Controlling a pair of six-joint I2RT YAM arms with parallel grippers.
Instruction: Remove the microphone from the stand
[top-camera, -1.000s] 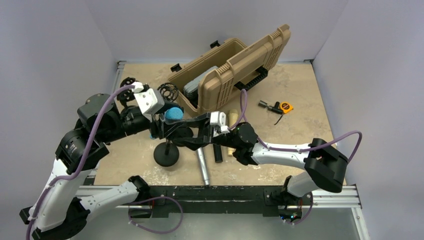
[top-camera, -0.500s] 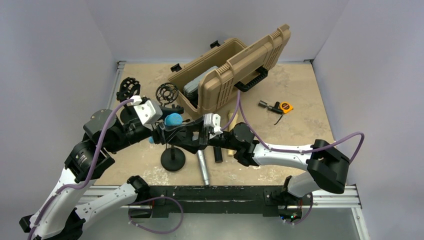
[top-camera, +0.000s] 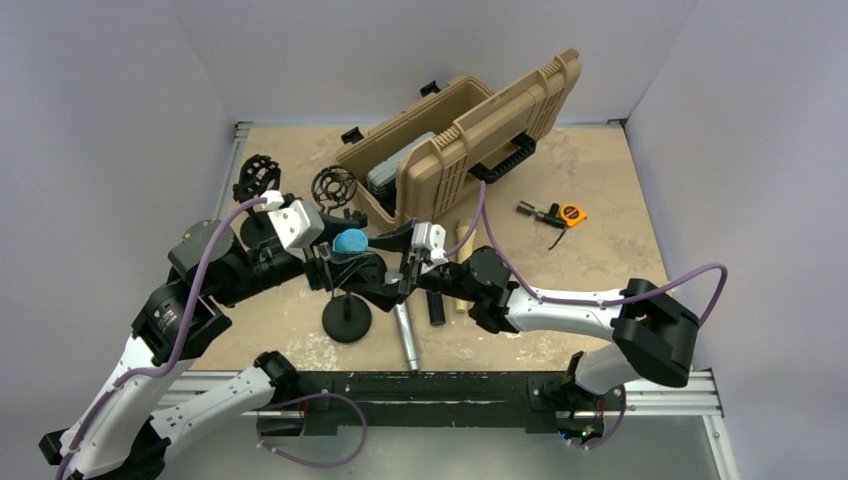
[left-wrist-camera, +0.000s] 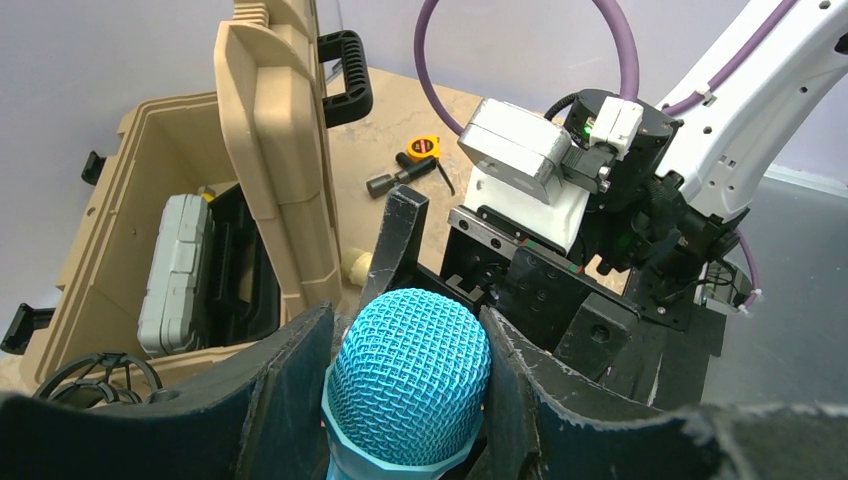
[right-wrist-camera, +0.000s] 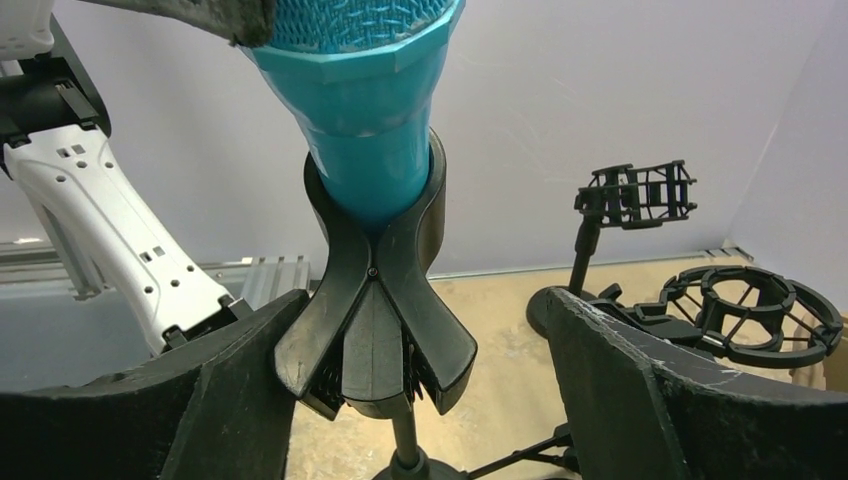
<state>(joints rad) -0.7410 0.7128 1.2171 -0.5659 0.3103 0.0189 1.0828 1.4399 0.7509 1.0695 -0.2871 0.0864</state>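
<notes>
**Blue microphone (left-wrist-camera: 408, 385) gripped, not yet released**

Step in hand: seating the microphone in the stand (top-camera: 347, 320).
Left gripper (left-wrist-camera: 405, 345): partly closed, fingers pressed on both sides of the mesh head.
Right gripper (right-wrist-camera: 420, 370): wide open, straddling the clip, touching nothing.
The microphone's body is seated in the clip.
Next, likely: brace the clip, let go of the microphone.

**Blue microphone seated in stand clip**

The microphone (left-wrist-camera: 408, 375) is bright blue, with a rounded mesh head and a smooth body that narrows downward. Its narrow end is wedged in the black forked clip (right-wrist-camera: 375, 300) at the top of the stand (top-camera: 347, 318), with the head uppermost and roughly upright. The stand is black: a thin rod rising from a round, flat base that rests on the bench (top-camera: 600, 260) towards its near left. The left claw (left-wrist-camera: 408, 345) has one finger pressed against each side of the mesh head.
</notes>
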